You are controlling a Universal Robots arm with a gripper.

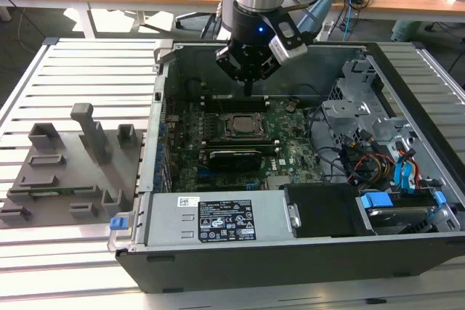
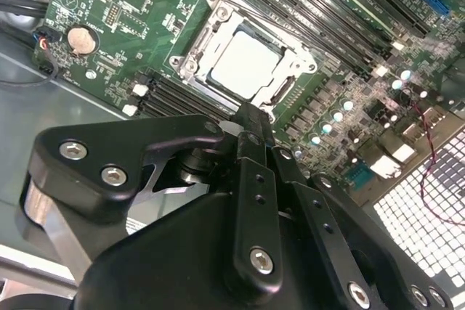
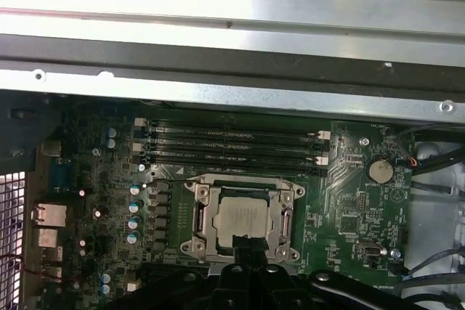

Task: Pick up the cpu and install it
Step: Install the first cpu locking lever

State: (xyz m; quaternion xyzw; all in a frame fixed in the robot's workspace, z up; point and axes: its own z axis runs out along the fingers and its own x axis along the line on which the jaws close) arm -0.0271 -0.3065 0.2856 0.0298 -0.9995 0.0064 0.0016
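Here your gripper hangs over the open computer case, its black fingers drawn together to a narrow tip with nothing between them. You can see that tip poised above the near edge of the socket in both wrist views, apart from the board and touching nothing.

The cpu already sits in the metal socket frame on the green motherboard, its silver-grey top flat and bare; the first wrist view shows it square within the frame. In the exterior view you find it near the middle of the board, just below the fingertip.

Mind the edges: memory slots run in a row just beside the socket on the side toward the case wall, and a round coin battery lies well apart from the frame. Toward the exterior view's right stand a drive cage and a tangle of cables; the power supply closes off the near side. The room straight above the socket is open. On the exterior view's left, outside the case, grey fixture blocks sit on the slatted table.
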